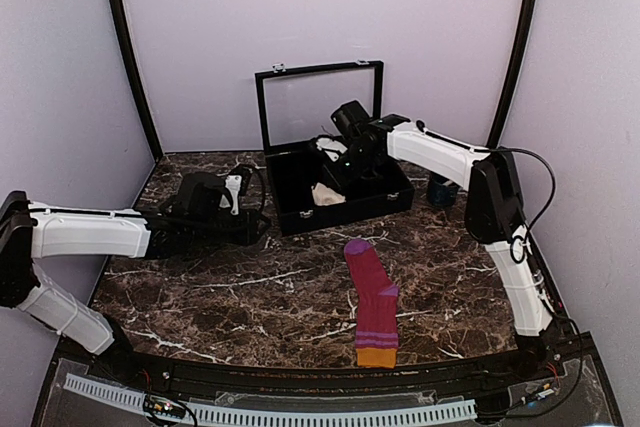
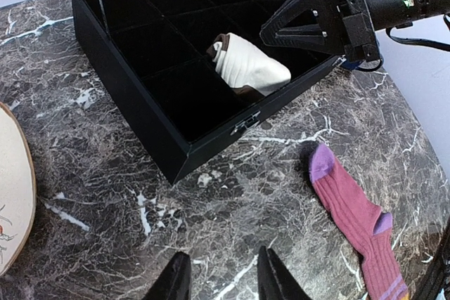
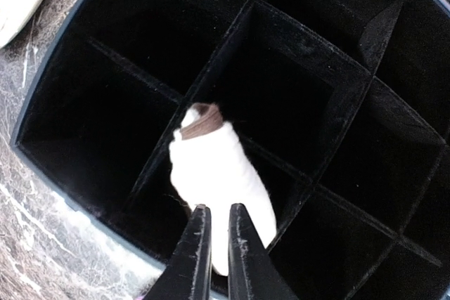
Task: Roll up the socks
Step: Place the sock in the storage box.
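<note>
The cream sock [image 1: 325, 194] lies as a rolled bundle with a brown band in a front compartment of the black box [image 1: 300, 222]. It also shows in the left wrist view [image 2: 249, 68] and the right wrist view [image 3: 218, 173]. My right gripper [image 1: 345, 162] hovers just above it, jaws nearly together with nothing between them [image 3: 216, 212]. The magenta-purple sock [image 1: 372, 297] with orange cuff lies flat on the table in front of the box [image 2: 358, 223]. My left gripper [image 1: 240, 197] is open and empty, low over bare table left of the box [image 2: 221, 279].
The box [image 2: 140, 117] has several divided compartments [image 3: 309, 89] and its lid [image 1: 320, 107] stands open at the back. A round beige disc [image 2: 10, 194] lies left of the box. A dark blue object [image 1: 440, 192] sits right of the box.
</note>
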You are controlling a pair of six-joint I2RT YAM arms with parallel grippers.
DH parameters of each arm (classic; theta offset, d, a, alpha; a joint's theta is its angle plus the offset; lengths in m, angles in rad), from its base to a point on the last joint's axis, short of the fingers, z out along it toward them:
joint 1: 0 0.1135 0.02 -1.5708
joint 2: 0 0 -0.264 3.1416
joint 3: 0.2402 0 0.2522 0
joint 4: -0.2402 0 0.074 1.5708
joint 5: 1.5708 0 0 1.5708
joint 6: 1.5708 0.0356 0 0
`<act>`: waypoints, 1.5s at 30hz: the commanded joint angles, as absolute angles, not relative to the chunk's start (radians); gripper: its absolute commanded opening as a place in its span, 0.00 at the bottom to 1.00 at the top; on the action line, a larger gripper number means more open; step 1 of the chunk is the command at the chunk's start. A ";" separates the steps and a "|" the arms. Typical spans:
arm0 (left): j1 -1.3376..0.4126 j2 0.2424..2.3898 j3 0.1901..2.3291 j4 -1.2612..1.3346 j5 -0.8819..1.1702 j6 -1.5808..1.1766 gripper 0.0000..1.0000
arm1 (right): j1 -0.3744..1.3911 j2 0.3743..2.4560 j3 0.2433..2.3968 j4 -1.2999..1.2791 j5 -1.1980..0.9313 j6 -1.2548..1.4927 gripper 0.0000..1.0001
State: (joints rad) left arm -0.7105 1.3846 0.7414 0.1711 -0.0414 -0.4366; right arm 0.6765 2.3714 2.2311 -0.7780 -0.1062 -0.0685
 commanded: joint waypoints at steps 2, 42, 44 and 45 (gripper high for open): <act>-0.706 1.400 0.767 0.176 -0.040 -0.429 0.35 | 0.660 2.446 2.297 -0.744 -0.155 -0.052 0.09; -0.704 1.423 0.782 0.184 -0.039 -0.421 0.34 | 0.675 2.478 2.380 -0.812 -0.190 -0.013 0.11; -0.705 1.427 0.784 0.184 -0.037 -0.423 0.34 | 0.678 2.490 2.383 -0.820 -0.203 -0.015 0.11; -0.704 1.429 0.785 0.185 -0.036 -0.425 0.34 | 0.679 2.498 2.392 -0.828 -0.212 -0.017 0.11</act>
